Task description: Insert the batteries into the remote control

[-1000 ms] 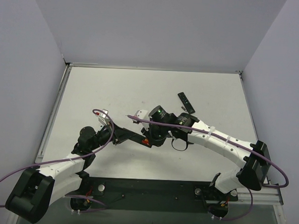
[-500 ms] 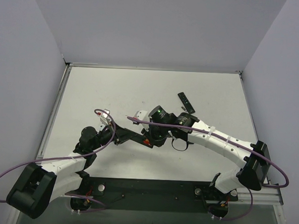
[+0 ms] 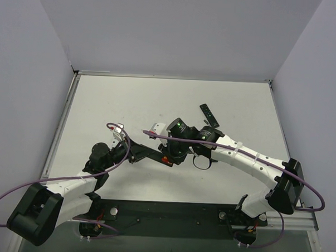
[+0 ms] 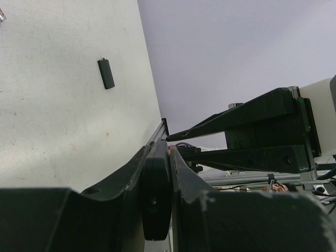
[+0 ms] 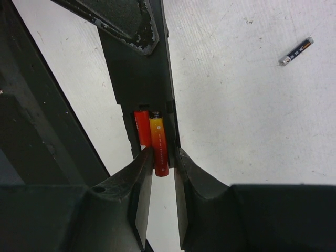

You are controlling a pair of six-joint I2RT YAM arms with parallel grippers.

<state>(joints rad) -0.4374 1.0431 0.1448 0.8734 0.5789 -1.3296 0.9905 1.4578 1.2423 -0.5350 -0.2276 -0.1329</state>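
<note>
The black remote control [image 5: 140, 73] is clamped edge-on in my left gripper [image 4: 160, 151], which is shut on it and holds it well above the table [image 3: 102, 101]. Its battery bay faces the right wrist camera. A red battery [image 5: 140, 128] lies in the bay. Beside it, an orange-red battery [image 5: 159, 147] sits in the second slot with its near end poking past the remote's end. My right gripper [image 5: 163, 164] straddles that end, its jaws a little wider than the cell. The top view shows both grippers meeting at mid-table, by the remote [image 3: 151, 154].
A dark grey battery [image 5: 296, 51] lies loose on the table to the right of the remote. A slim black oblong piece [image 3: 209, 115] rests further back on the right, also seen as a small dark piece [image 4: 106, 73]. Purple cables loop along both arms.
The right gripper's jaws have eased apart around the orange-red battery. The left arm has shifted slightly, still holding the remote.
</note>
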